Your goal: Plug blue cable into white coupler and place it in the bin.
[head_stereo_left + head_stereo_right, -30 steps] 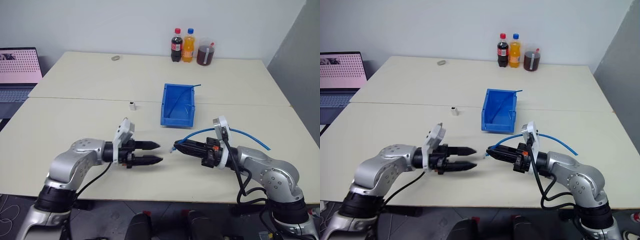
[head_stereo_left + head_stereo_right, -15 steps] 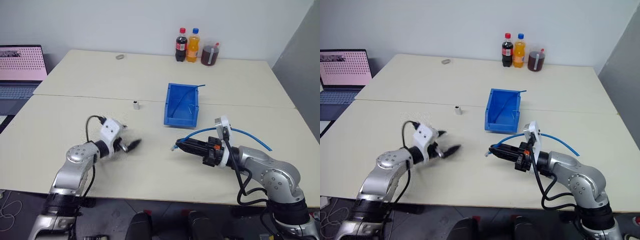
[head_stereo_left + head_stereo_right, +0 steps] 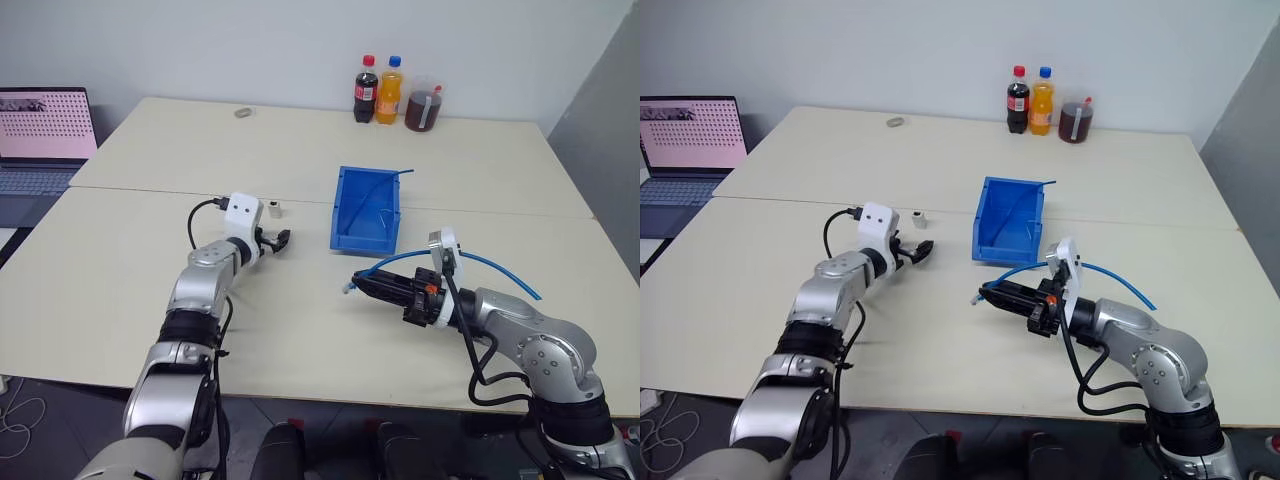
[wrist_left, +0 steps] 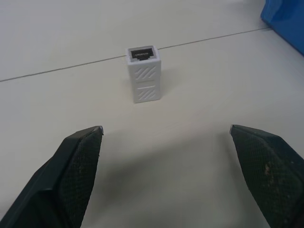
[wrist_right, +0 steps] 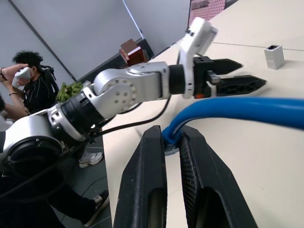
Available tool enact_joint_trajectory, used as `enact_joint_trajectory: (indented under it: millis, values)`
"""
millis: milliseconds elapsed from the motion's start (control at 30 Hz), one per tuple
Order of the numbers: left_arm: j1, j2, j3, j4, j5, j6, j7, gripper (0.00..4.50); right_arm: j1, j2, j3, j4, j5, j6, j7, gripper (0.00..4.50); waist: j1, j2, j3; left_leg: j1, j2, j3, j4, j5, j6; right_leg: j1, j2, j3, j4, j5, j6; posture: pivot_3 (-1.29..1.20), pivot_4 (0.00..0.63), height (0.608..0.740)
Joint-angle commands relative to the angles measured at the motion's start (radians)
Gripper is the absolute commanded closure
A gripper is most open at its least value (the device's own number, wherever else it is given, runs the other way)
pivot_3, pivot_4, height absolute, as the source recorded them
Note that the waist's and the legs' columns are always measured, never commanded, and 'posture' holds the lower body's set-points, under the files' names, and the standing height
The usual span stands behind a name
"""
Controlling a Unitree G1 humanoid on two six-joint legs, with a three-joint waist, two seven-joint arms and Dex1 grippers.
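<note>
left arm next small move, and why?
Probably ease the left gripper forward until its open jaws straddle the white coupler, then close. The coupler stands upright on the table, untouched, just ahead of the fingertips, while the right gripper already holds the blue cable.

Matt ribbed white coupler [image 4: 144, 74] plastic; table [image 3: 300, 150] smooth, matt.

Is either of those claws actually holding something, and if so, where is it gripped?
The right gripper pinches the blue cable close to its plug end. The left gripper is open and empty, just short of the white coupler.
</note>
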Motion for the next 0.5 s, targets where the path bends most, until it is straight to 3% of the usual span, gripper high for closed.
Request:
enact_joint_trajectory:
  millis: [33, 233, 500]
  values:
    - [-0.098, -0.014, -0.019, 0.167, 0.038, -0.097, -0.004, 0.0, -0.006, 0.005, -0.002, -0.026, -0.003, -0.021, -0.007, 4.39, -0.002, 0.0, 0.0, 0.0, 0.0, 0.0, 0.0, 0.0, 0.0, 0.0, 0.0, 0.0, 0.0, 0.0, 0.0, 0.0, 0.15, 0.74]
    - [-0.231, -0.036, -0.015, 0.416, 0.075, -0.225, 0.033, 0.0, -0.002, 0.01, 0.002, -0.033, -0.009, -0.024, -0.019, 4.39, -0.001, 0.0, 0.0, 0.0, 0.0, 0.0, 0.0, 0.0, 0.0, 0.0, 0.0, 0.0, 0.0, 0.0, 0.0, 0.0, 0.15, 0.74]
    - [-0.32, -0.046, 0.028, 0.563, 0.063, -0.285, 0.066, 0.0, 0.005, 0.009, 0.007, -0.045, -0.015, -0.025, -0.032, 4.39, -0.001, 0.0, 0.0, 0.0, 0.0, 0.0, 0.0, 0.0, 0.0, 0.0, 0.0, 0.0, 0.0, 0.0, 0.0, 0.0, 0.15, 0.74]
